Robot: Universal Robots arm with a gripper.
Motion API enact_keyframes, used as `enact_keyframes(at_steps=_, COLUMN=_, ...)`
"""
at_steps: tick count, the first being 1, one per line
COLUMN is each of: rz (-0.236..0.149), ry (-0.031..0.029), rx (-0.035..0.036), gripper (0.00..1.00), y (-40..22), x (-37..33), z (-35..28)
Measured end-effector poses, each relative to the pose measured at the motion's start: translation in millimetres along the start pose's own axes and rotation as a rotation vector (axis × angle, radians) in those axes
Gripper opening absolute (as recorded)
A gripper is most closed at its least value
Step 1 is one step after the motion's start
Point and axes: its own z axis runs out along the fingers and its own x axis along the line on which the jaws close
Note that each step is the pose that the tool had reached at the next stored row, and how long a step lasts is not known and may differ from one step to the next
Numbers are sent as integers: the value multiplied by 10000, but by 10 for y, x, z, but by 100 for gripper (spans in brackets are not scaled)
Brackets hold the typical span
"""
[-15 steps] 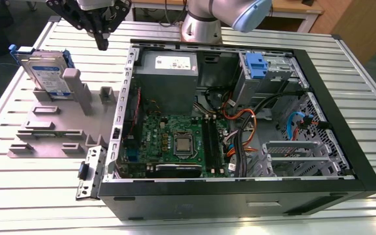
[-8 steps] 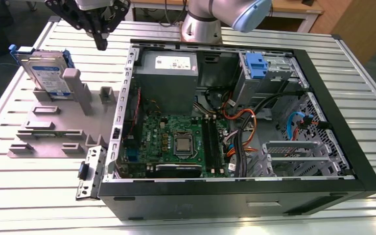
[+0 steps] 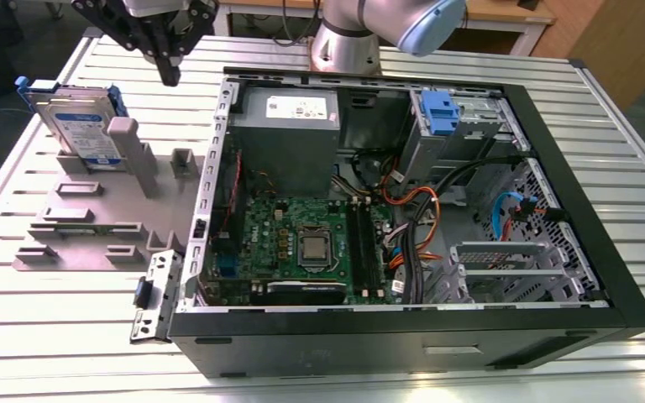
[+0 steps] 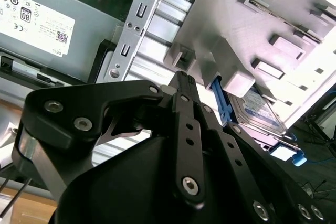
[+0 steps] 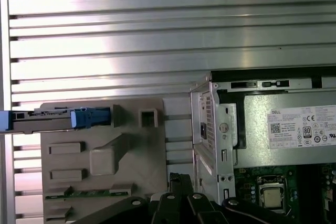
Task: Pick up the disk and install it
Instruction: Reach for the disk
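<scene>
The disk is standing on edge in a slot of the grey holder, out on the bench at the exterior view's left of the open computer case. Set up like that, it is offering both flat faces and its blue carrier frame to anything reaching from above. I take that to be the holder's purpose, since a drive lying flat on the slats would be giving fingers nothing to close on. A tall post of the holder is standing right beside it on the side nearer the case.

The hand is hanging above the holder, pointing straight down, over the strip between the disk and the case wall. Its fingers are meeting in a single tip with nothing between them, so it is clenched and carrying nothing. It is touching neither the disk nor the case.

In the first wrist view the disk is showing as a thin strip with its blue frame end toward the holder's middle.

Inside the case, a drive cage is carrying a smaller blue clip, next to the power supply box. Judging by that, the work is at its very start, with the disk not yet lifted.
</scene>
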Motion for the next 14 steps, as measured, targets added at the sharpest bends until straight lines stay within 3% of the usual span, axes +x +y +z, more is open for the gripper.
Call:
enact_keyframes(at_steps=5, rz=0, ry=0, rx=0, gripper=11, y=33, x=28, z=2)
enact_keyframes(at_steps=14, rz=0, ry=0, rx=0, gripper=11, y=60, x=150, z=7)
